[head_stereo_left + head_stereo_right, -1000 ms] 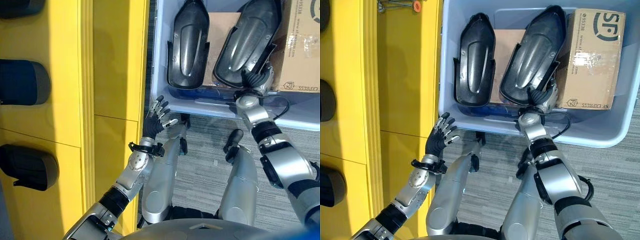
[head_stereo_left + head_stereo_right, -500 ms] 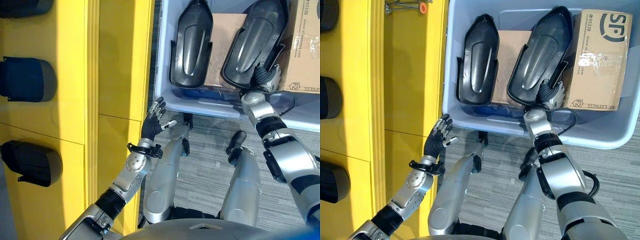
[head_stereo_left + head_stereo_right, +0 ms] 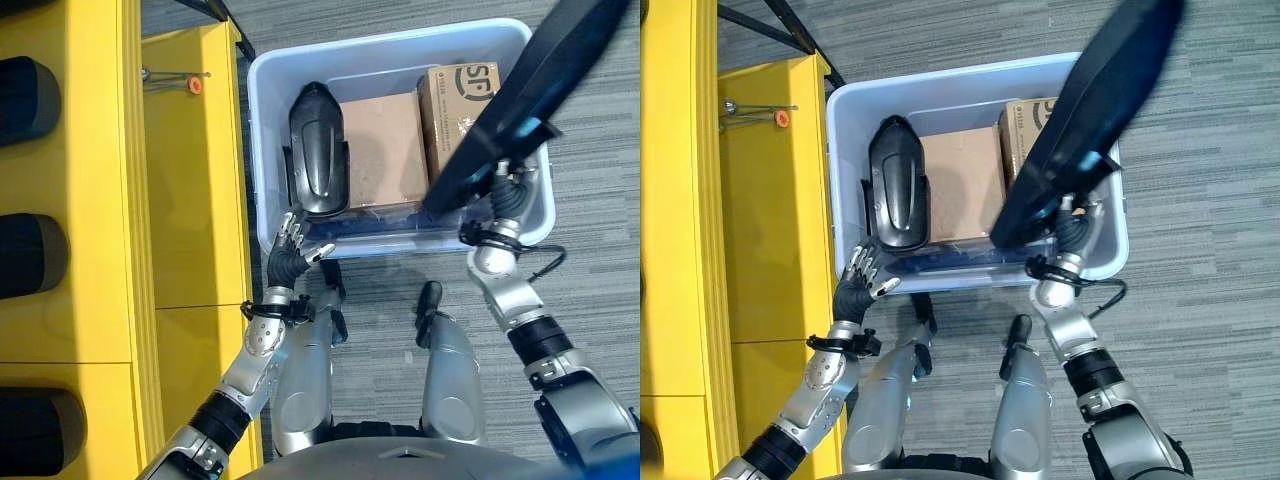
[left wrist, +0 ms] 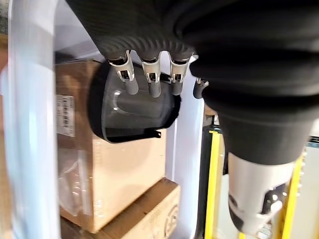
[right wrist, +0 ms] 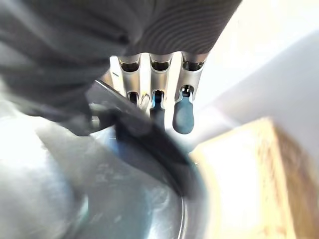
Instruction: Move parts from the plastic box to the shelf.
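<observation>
- Two big things frame my view: the yellow shelf [image 3: 180,200] down the left, and the pale blue plastic box [image 3: 270,75] on the grey carpet just beside it.
- On the shelf's far-left bays I see dark rounded parts [image 3: 30,255] lying one below another.
- Next in size, a long black part [image 3: 1095,110] stands raised and tilted above the box's right side, its lower end at my right hand [image 3: 505,195].
- I read that hand as closed on the part's lower edge; in the right wrist view its fingers [image 5: 182,117] curl over the dark rim.
- Inside the box, two cardboard cartons [image 3: 380,150] lie side by side along the middle and right.
- A second black part [image 3: 318,150] lies in the box's left side, against the nearer carton.
- My left hand [image 3: 290,250] hovers just outside the box's near left corner, fingers relaxed and spread, holding nothing.
- Smallest, some thin metal pieces with an orange-red tip [image 3: 195,85] rest on the shelf near the box's far corner.
</observation>
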